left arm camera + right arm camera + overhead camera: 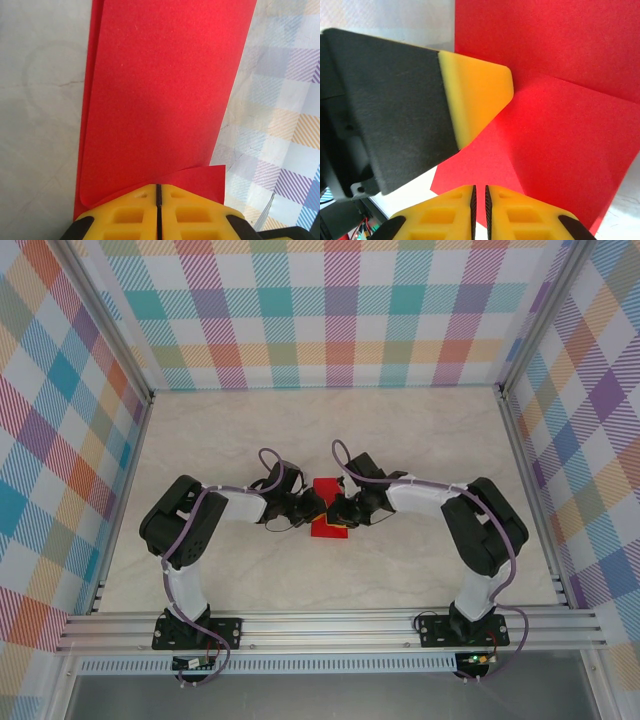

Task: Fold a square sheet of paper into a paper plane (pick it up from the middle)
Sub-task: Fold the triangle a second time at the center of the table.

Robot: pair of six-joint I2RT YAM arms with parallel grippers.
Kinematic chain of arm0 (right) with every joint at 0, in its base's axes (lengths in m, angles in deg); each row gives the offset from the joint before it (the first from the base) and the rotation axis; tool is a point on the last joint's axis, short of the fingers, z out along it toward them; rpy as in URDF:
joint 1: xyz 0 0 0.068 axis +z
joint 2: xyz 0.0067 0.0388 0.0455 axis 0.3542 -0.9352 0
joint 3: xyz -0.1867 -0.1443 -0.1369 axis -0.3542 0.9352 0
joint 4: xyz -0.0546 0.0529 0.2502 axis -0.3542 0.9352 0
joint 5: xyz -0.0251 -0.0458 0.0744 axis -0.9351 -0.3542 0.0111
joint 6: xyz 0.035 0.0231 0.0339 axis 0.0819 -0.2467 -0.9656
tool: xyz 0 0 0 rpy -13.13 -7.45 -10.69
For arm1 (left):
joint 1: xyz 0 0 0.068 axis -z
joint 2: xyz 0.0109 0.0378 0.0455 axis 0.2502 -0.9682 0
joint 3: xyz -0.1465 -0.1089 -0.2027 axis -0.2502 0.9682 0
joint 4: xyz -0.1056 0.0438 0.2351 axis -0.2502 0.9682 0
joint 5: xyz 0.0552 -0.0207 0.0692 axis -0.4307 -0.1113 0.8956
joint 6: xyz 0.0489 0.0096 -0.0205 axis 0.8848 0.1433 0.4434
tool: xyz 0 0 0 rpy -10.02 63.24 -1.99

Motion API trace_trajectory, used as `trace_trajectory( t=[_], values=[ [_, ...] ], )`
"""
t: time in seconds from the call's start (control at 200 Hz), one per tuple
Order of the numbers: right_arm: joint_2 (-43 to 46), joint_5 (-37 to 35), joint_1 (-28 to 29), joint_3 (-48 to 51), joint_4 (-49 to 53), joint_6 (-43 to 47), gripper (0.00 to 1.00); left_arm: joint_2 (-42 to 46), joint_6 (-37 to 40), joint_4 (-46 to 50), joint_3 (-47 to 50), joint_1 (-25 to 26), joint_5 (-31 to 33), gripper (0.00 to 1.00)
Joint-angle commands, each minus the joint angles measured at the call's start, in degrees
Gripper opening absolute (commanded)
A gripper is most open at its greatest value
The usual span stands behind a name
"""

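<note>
While both my hands meet at mid-surface, the sheet point(328, 531) sits between them; whether it is lifted or touching the surface point(420, 440), I can't tell.

- My left hand point(158, 200) comes in from 9 o'clock. Its fingers are pressed together on the sheet's near edge. From there the red runs off toward 12 o'clock in two layers, and a small corner flap sticks out at 3 o'clock.
- My right hand point(480, 202) comes in from 3 o'clock. Its fingers are almost together at the sheet's lower edge, and I judge it is pinching the paper there. A crease runs across the sheet above them, with a left fingertip point(475, 95) at 10 o'clock.

Handling, as I judge it:
- The paper is thin, very light and limp past any unsupported span.
- It takes a crease readily.
- It would tear or crumple if my hands pulled apart.
- The matte face should grip fairly well.

The best hold is close to a folded edge, where the doubled layers are stiffer, with light pressure.
</note>
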State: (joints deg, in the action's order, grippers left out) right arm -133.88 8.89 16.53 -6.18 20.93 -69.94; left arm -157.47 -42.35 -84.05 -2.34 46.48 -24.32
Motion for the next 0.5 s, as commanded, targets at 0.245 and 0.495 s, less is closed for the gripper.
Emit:
trace_trajectory(
  t=[0.245,0.495],
  values=[
    [-2.5,-1.9,0.3,-2.6,4.6,0.5,0.16,-1.3,1.0,3.8,1.2,1.0,1.4,0.08],
    [-3.5,-4.3,0.3,-2.1,6.0,0.8,0.16,-1.5,1.2,3.9,1.1,1.1,1.4,0.08]
  ],
)
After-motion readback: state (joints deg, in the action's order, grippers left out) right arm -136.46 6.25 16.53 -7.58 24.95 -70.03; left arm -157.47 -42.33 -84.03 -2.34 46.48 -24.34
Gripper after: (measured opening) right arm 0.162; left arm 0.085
